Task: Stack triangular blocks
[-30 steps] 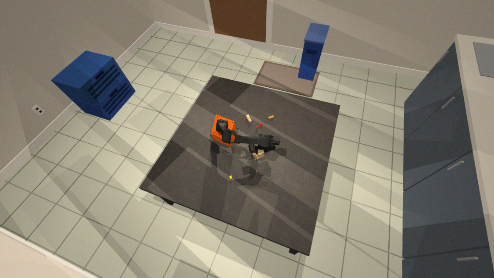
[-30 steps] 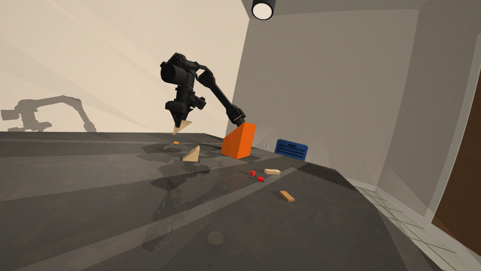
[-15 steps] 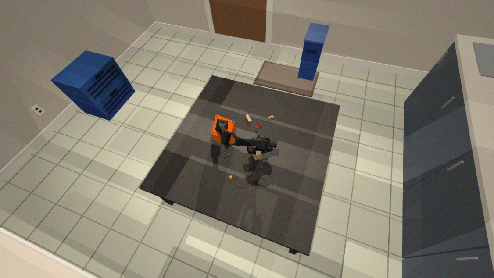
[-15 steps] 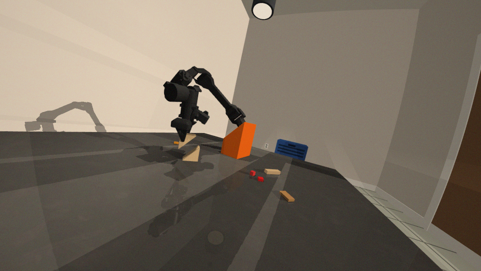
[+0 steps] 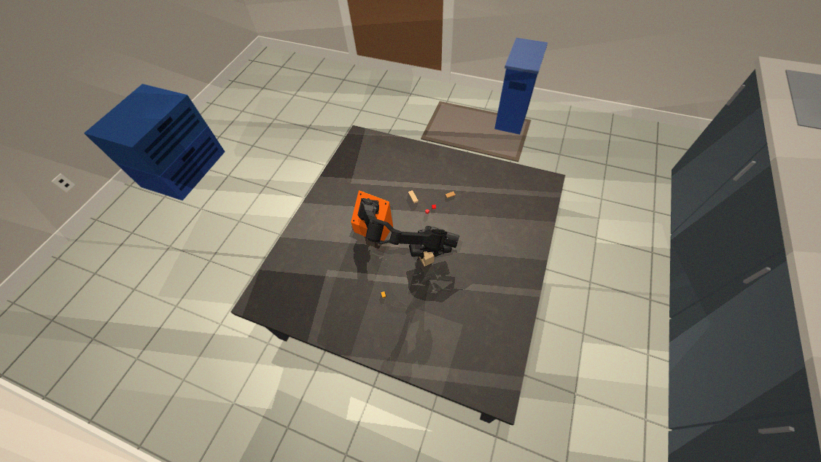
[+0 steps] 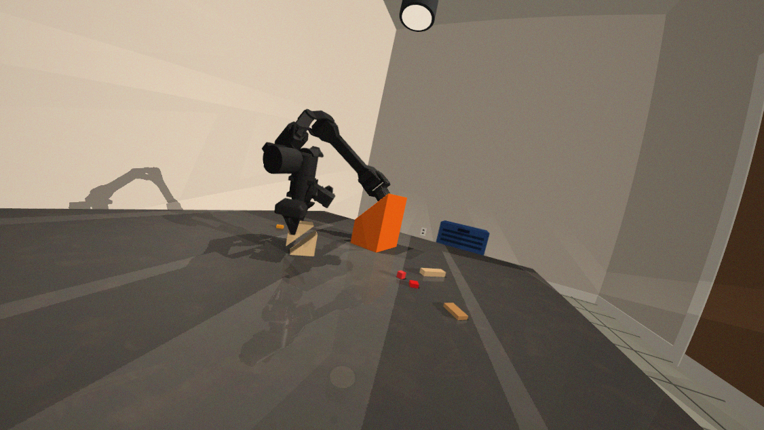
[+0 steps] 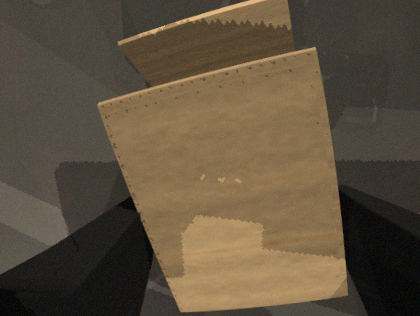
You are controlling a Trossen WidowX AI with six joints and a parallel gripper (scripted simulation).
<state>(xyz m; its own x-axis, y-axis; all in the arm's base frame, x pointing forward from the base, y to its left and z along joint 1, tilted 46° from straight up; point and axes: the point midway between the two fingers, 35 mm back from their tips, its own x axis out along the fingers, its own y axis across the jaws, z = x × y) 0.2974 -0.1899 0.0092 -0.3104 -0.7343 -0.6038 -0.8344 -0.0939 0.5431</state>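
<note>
My gripper [image 6: 292, 221] [image 5: 423, 252] points down and is shut on the upper triangular wooden block [image 6: 294, 233] [image 7: 225, 165]. This block sits against the sloped face of the lower triangular block [image 6: 307, 249] [image 7: 210, 47], which rests on the dark table [image 6: 160, 320] [image 5: 402, 332]. In the exterior view the two together look like one roughly square block. In the top view the pair [image 5: 427, 259] shows as a tan patch under the gripper. In the wrist view the lower block sticks out beyond the far edge of the held block, shifted a little to the right. The black fingers flank the held block.
The orange arm base [image 5: 370, 213] [image 6: 378, 229] stands close behind the blocks. Two small red cubes [image 5: 428, 210] [image 6: 400, 274] and two flat tan pieces [image 5: 413, 197] [image 6: 432, 272] [image 6: 455, 310] lie to one side. A tiny orange cube [image 5: 383, 294] [image 6: 279, 226] lies apart.
</note>
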